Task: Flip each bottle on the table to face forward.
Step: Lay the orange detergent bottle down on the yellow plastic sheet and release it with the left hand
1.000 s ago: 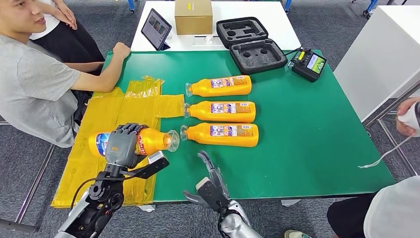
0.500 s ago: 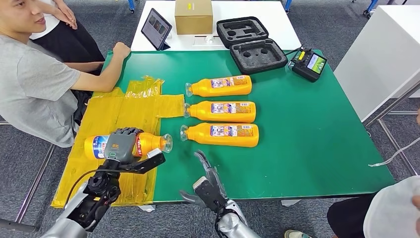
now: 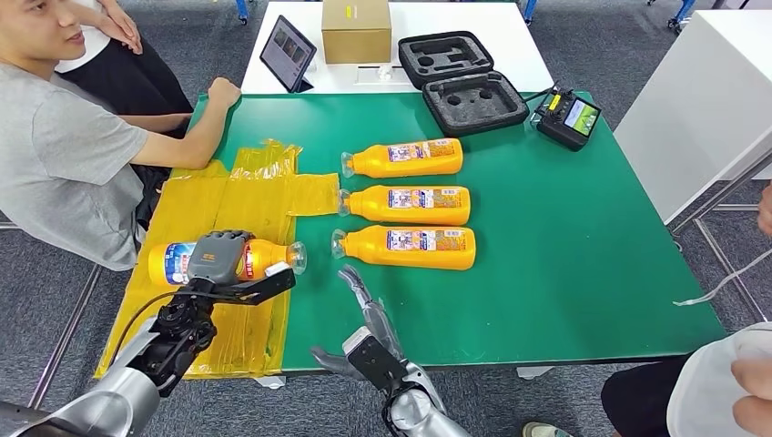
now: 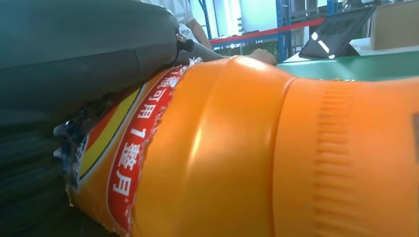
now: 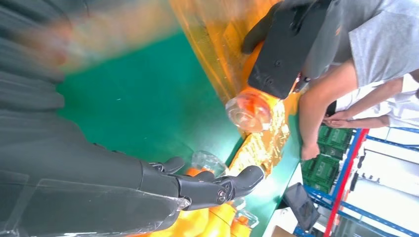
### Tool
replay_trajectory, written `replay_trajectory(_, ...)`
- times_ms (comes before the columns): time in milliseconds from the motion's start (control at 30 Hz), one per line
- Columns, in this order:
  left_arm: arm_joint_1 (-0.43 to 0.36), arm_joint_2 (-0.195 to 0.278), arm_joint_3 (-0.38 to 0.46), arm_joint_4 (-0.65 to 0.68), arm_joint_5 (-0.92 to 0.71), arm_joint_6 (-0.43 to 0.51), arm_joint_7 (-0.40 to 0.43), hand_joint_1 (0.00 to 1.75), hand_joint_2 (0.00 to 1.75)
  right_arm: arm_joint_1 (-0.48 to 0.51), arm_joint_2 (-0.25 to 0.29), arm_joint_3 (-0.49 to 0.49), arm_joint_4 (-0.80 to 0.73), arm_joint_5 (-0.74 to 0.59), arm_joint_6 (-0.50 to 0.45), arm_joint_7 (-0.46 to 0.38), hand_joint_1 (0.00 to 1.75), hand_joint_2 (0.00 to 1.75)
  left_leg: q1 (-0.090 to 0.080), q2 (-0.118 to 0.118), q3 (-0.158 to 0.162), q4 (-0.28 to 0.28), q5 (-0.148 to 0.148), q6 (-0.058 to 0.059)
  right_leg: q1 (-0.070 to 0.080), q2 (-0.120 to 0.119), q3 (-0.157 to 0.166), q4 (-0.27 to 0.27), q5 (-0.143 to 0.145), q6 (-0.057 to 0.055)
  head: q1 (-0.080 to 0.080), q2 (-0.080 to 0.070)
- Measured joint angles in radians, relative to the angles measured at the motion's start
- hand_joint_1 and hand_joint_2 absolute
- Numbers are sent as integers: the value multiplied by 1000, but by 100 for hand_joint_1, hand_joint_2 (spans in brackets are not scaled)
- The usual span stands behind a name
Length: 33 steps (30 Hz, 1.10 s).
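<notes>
Green table (image 3: 564,246) takes up most of the head view, with grey carpet floor (image 3: 55,300) around it. Yellow plastic sheeting (image 3: 255,191) covers the table's left part and hangs over its near edge. Three orange bottles lie on their sides in a column on the green, caps toward the sheeting: far bottle (image 3: 405,157), middle bottle (image 3: 410,205) and near bottle (image 3: 410,247), close together but apart.

A fourth bottle, the held bottle (image 3: 259,259), is above the sheeting near the table's left front, lying sideways with its clear cap toward the near bottle. The left hand (image 3: 216,257) grips it around the middle, fingers curled over the top of the body. In the left wrist view the held bottle (image 4: 276,158) is very close, its red-and-yellow label torn at the edge.

The right hand (image 3: 364,319) hovers over the table's front edge, just before the near bottle, holding nothing; its fingers are stretched forward and slightly apart. In the right wrist view the fingers (image 5: 217,190) reach out above the green surface.

At the table's far edge lie an open black foam case (image 3: 460,82) and a black controller (image 3: 567,116) with a lit screen. Behind it, a white table (image 3: 510,36) carries a tablet (image 3: 287,53) and a cardboard box (image 3: 355,30). A person in a grey shirt (image 3: 55,155) sits at the left, one fist resting on the green corner. Another white surface (image 3: 701,100) stands at the right.
</notes>
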<state>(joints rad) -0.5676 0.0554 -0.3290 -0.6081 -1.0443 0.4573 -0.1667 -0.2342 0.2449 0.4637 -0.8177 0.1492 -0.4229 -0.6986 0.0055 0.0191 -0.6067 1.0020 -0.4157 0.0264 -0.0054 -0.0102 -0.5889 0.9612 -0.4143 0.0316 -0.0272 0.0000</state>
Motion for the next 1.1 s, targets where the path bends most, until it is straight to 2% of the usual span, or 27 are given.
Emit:
replay_trajectory(167, -32, -10, -8, 50, -4, -36, -1, 150, 175, 0, 0, 2, -4, -10, 3, 0, 0, 175, 0, 0, 2, 0, 1, 0, 0, 0, 2, 0, 0, 0, 0, 0)
replay_trajectory(467, -60, -19, -20, 92, -15, -54, -2, 150, 175, 0, -1, 2, -4, -16, 3, 0, 0, 175, 0, -1, 4, 0, 3, -1, 0, -1, 5, 0, 0, 0, 0, 0)
replay_trajectory(533, -62, -19, -20, 95, -15, -54, -2, 129, 175, 0, -1, 2, -4, -16, 3, 0, 0, 175, 0, -1, 4, 0, 3, -1, 0, -1, 5, 0, 0, 0, 0, 0)
replay_trajectory(567, -62, -20, -20, 96, -15, -54, -2, 107, 175, 0, -1, 2, -4, -16, 3, 0, 0, 175, 0, -1, 4, 0, 3, -1, 0, -1, 5, 0, 0, 0, 0, 0)
replay_trajectory(600, -63, -20, -20, 98, -15, -55, -2, 76, 175, 0, -1, 2, -4, -16, 3, 0, 0, 175, 0, -1, 5, 0, 3, -1, 0, -1, 6, 0, 0, 0, 0, 0)
replay_trajectory(667, -66, -21, -21, 102, -18, -59, -3, 25, 175, 0, -1, 2, -4, -17, 3, 0, 0, 175, 0, -1, 5, 0, 3, -1, 0, -2, 6, 0, 0, 0, 0, 0)
replay_trajectory(700, -68, -21, -23, 104, -20, -62, -4, 10, 175, 0, -1, 2, -4, -19, 3, 0, 0, 175, 0, -1, 5, 0, 3, -1, 0, -2, 6, 0, 0, 0, 0, 0)
replay_trajectory(767, -73, -23, -28, 109, -25, -72, -5, 0, 87, -1, -1, 2, -4, -22, 3, 0, 0, 175, 0, -2, 5, 0, 3, -1, 0, -2, 6, 0, 0, 0, 0, 0)
replay_trajectory(833, -80, -24, -34, 115, -28, -81, -5, 0, 0, -2, -1, 2, -4, -24, 3, 0, 0, 175, 0, -4, 5, 0, 3, -1, 0, -2, 7, 0, 0, 0, 0, 0)
replay_trajectory(1100, -98, -30, -43, 137, -28, -118, -12, 0, 0, -7, -2, 2, -4, -29, 3, 0, 0, 175, 0, -5, 5, 0, 4, -1, 0, -5, 7, 0, 0, 0, 0, 0)
